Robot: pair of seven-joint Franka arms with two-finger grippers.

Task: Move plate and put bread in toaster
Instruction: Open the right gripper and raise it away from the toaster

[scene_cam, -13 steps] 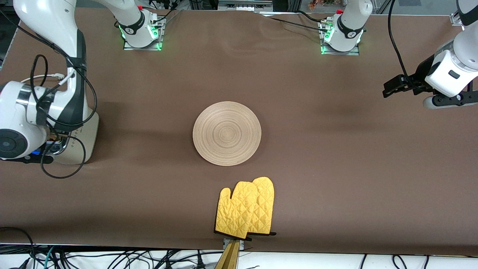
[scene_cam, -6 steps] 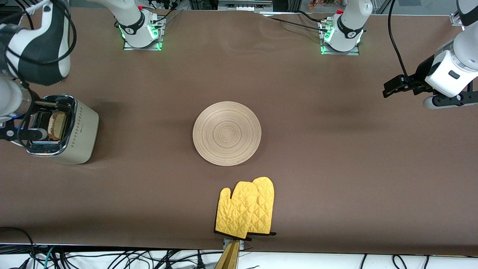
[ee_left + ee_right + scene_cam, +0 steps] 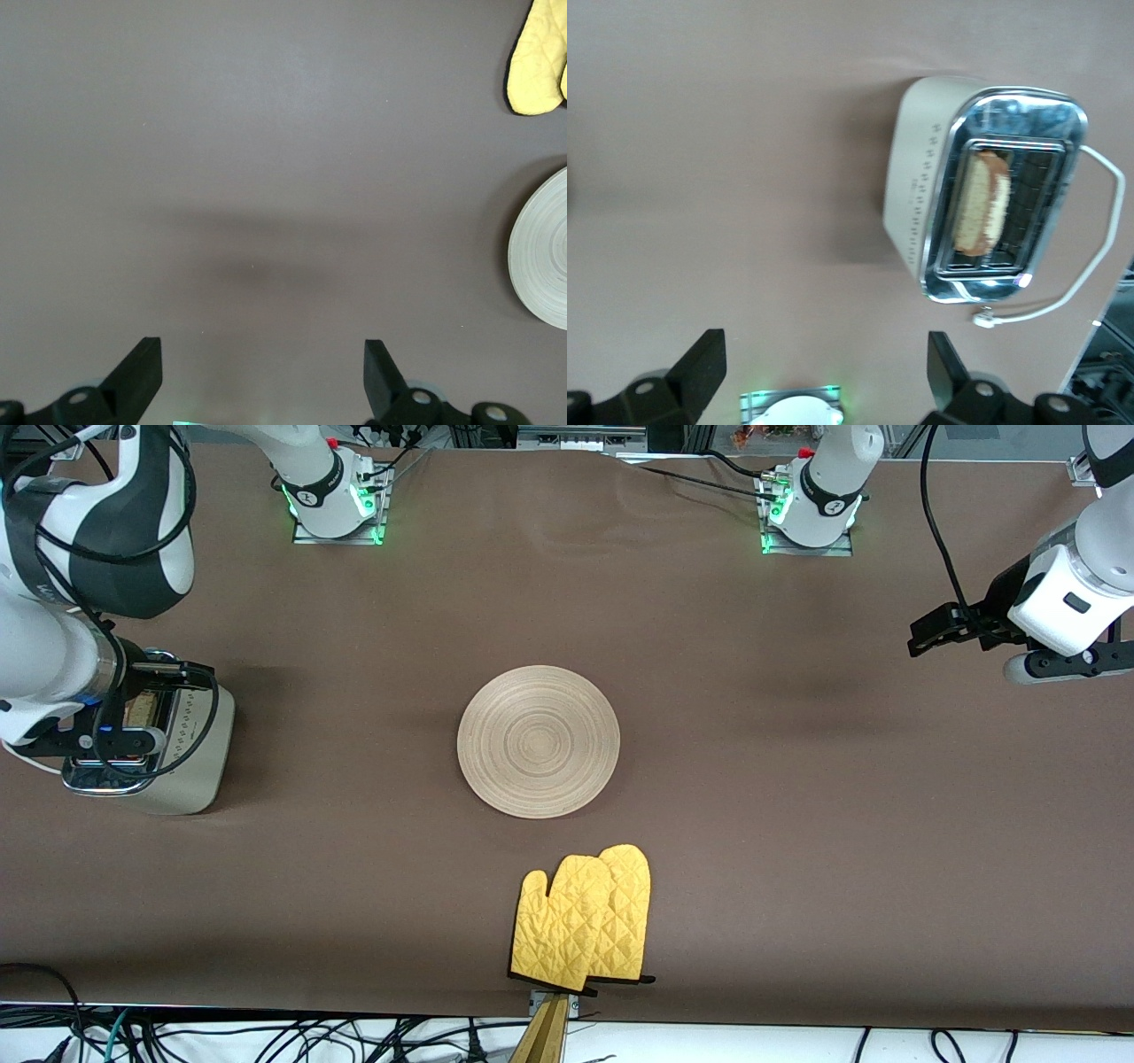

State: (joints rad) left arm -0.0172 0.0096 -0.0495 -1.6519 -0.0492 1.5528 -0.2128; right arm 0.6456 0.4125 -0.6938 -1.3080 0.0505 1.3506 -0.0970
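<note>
While bread (image 3: 982, 204) sits in toaster (image 3: 921, 195), right gripper (image 3: 824, 376) hovers above.

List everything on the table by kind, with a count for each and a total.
Plate: 1
Bread, in the toaster's slot: 1
Toaster: 1
Yellow oven mitts, overlapping: 2
Total: 5

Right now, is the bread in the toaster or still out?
In. The right wrist view shows the bread standing in a slot of the toaster; the right gripper is open above it, holding nothing.
</note>
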